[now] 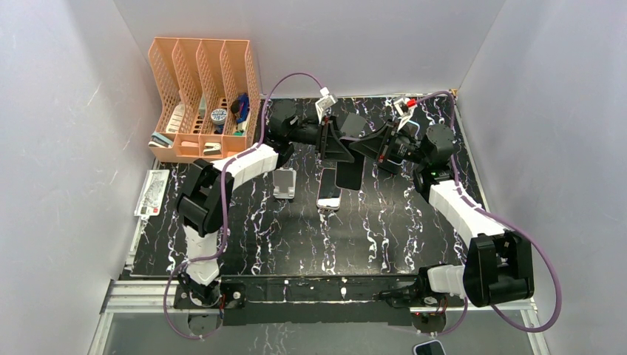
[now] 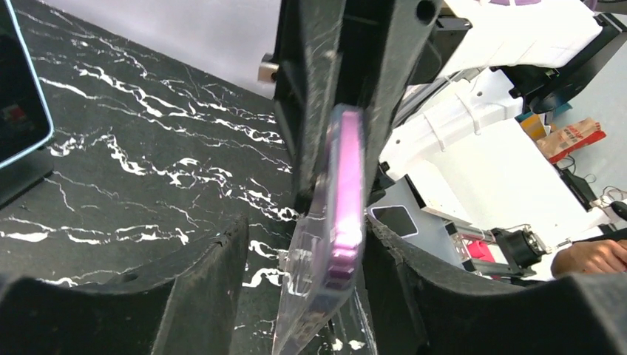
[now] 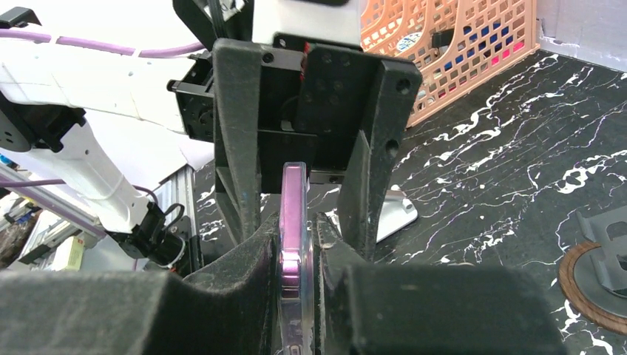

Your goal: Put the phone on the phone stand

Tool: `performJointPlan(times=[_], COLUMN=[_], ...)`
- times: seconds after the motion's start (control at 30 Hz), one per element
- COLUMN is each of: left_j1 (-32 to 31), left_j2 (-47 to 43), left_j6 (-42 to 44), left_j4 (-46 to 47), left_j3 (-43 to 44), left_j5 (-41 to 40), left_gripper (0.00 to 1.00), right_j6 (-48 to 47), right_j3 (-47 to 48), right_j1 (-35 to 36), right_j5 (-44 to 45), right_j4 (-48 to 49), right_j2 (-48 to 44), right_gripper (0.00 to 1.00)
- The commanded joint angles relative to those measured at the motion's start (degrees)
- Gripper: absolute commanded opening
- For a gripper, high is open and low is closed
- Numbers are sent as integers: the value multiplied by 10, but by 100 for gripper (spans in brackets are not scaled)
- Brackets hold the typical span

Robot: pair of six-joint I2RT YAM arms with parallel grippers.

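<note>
Our right gripper (image 3: 294, 237) pinches the purple-cased phone (image 3: 293, 192), our left gripper's (image 2: 304, 222) jaws spread around it. On the tabletop (image 1: 296, 244) we count one second phone (image 1: 329, 191) lying flat and one silver stand (image 1: 285, 183).

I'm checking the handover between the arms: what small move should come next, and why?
Probably draw the left gripper straight back off the phone. Its jaws stand open either side of the phone, while the right gripper is shut on it in mid-air, so the right arm alone carries it. Backing off should clear the way to the phone stand.
</note>
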Motion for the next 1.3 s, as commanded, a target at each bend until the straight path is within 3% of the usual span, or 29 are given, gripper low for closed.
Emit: performJointPlan(times=[0.0, 0.17, 0.23, 0.27, 0.33, 0.4, 0.47, 0.7, 0.73, 0.8, 0.83, 1.13, 1.27], left_j1=[12, 16, 16, 16, 16, 13, 8, -7, -7, -7, -7, -8, -8], left_j2=[0, 0, -2, -4, -5, -3, 1, 11, 10, 7, 6, 10, 12], left_j6=[8, 18, 21, 22, 23, 20, 15, -21, -23, -24, -24, -35, -37], left_j4=[7, 9, 11, 12, 16, 23, 32, 93, 99, 105, 106, 118, 122], left_j3=[-22, -43, -50, -54, -58, -59, -60, -66, -67, -66, -67, -59, -57], left_j5=[-6, -12, -14, -15, -16, -15, -13, -11, -10, -9, -8, -9, -8], left_gripper=[55, 55, 51, 45, 17, 6, 1, 0, 0, 0, 0, 0, 0], right_j6=[-7, -3, -3, -3, 4, 16, 28, 37, 37, 38, 38, 46, 44], right_j3=[20, 16, 14, 14, 11, 9, 7, 11, 13, 16, 17, 27, 29], right_j1=[1, 1, 1, 1, 1, 0, 1, 1, 1, 1, 1, 3, 6], right_j5=[12, 21, 25, 28, 29, 27, 25, 6, -1, -11, -13, -31, -39], right_j4=[28, 32, 34, 37, 47, 65, 83, 96, 95, 94, 93, 103, 97], right_j2=[-26, -26, -27, -26, -23, -17, -9, 4, 8, 15, 18, 40, 46], right_gripper=[1, 1, 1, 1, 1, 1, 1, 1, 9, 42, 48, 48, 40])
